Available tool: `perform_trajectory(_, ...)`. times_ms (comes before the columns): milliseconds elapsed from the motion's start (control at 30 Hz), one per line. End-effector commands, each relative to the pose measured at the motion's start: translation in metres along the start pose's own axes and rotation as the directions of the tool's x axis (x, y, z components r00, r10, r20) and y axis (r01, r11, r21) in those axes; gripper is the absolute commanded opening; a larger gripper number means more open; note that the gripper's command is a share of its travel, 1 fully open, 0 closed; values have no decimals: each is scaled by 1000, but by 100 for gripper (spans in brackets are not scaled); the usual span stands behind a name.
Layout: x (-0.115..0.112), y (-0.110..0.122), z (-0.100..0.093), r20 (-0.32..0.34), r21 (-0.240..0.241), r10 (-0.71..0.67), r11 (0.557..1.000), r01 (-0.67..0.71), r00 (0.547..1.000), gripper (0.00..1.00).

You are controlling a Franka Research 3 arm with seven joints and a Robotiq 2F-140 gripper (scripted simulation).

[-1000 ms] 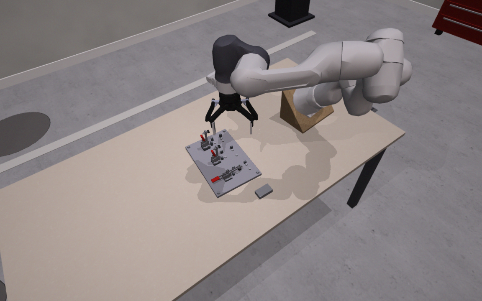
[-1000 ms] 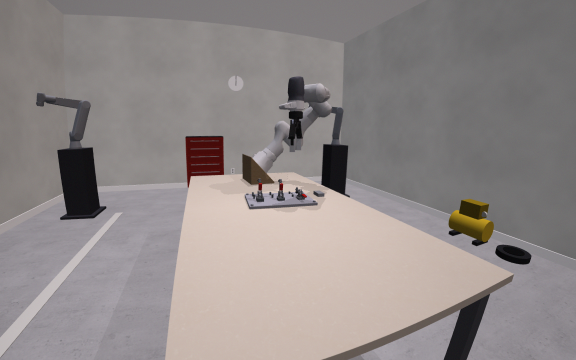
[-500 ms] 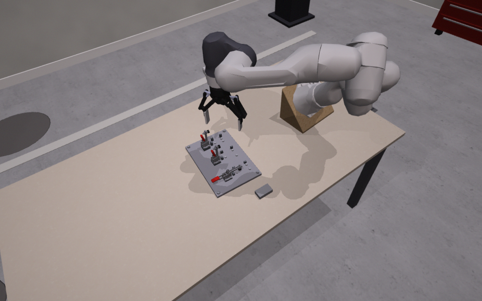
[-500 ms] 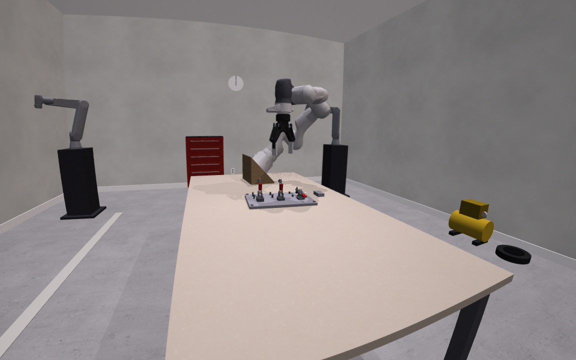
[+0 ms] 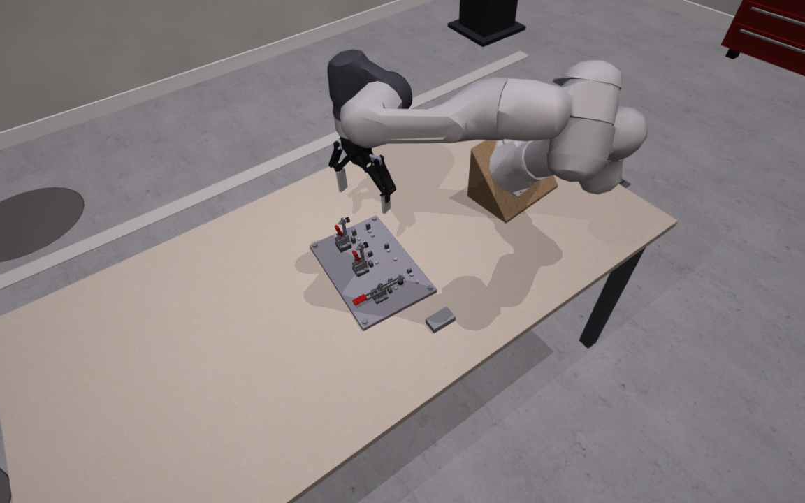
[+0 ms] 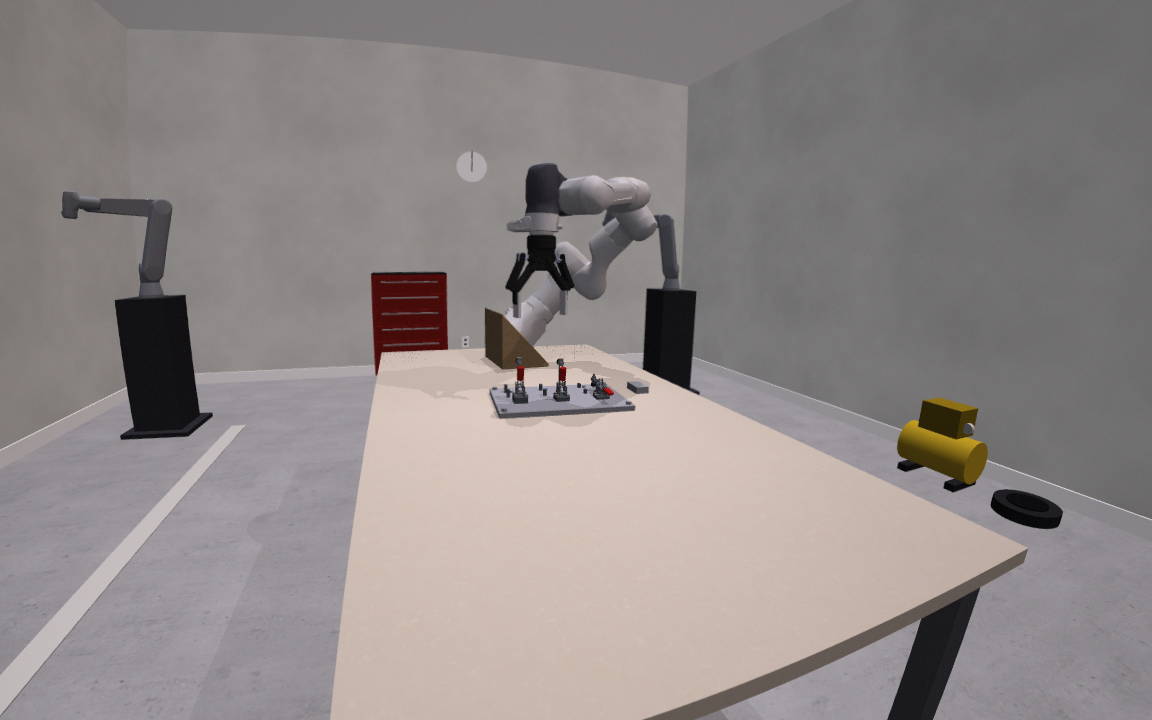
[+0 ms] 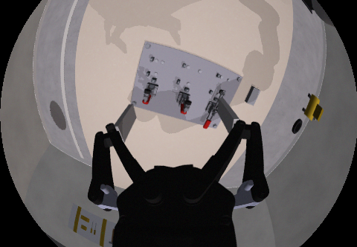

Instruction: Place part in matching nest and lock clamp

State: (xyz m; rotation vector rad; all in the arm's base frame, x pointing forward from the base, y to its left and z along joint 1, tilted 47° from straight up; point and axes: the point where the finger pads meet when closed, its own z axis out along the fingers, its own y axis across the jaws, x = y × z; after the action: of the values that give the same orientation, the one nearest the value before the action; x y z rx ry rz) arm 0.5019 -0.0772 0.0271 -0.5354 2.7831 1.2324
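Top view: black two-finger gripper [image 5: 363, 195] [image 6: 540, 308] [image 7: 175, 108] above table, fingers wide apart. Grey rectangular block [image 5: 440, 318] [image 6: 637, 386] [image 7: 252, 95] on table, just beside grey fixture plate [image 5: 337, 275] [image 6: 562, 411] [image 7: 167, 103]. Exterior: two red-handled clamps upright, third lowered. Wrist: nothing between fingertips.

Your arm [image 5: 518, 109] [image 6: 602, 192] reaches from the right of the top view toward upper centre, its elbow bent. At your dark wrist [image 5: 365, 77] [image 6: 544, 188], the fingers [image 5: 341, 179] [image 6: 563, 302] point downward, spread wide apart, with nothing between them, above the counter.
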Motion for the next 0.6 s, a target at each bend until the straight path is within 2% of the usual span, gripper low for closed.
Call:
perform_trajectory(0, 3, -9, 3, -1, 2, 136, 991, -136, 991, 100)
perform_trajectory(33, 10, -19, 7, -4, 3, 192, 981, -192, 981, 100)
perform_trajectory(100, 10, -19, 7, -4, 3, 192, 981, -192, 981, 100)
perform_trajectory(167, 20, -33, 13, -7, 4, 265, 964, -265, 964, 100)
perform_trajectory(267, 20, -34, 13, -7, 4, 269, 963, -269, 963, 100)
perform_trajectory(300, 27, -42, 17, -9, 5, 314, 949, -314, 949, 100)
perform_trajectory(567, 31, -48, 19, -10, 6, 346, 938, -346, 938, 100)
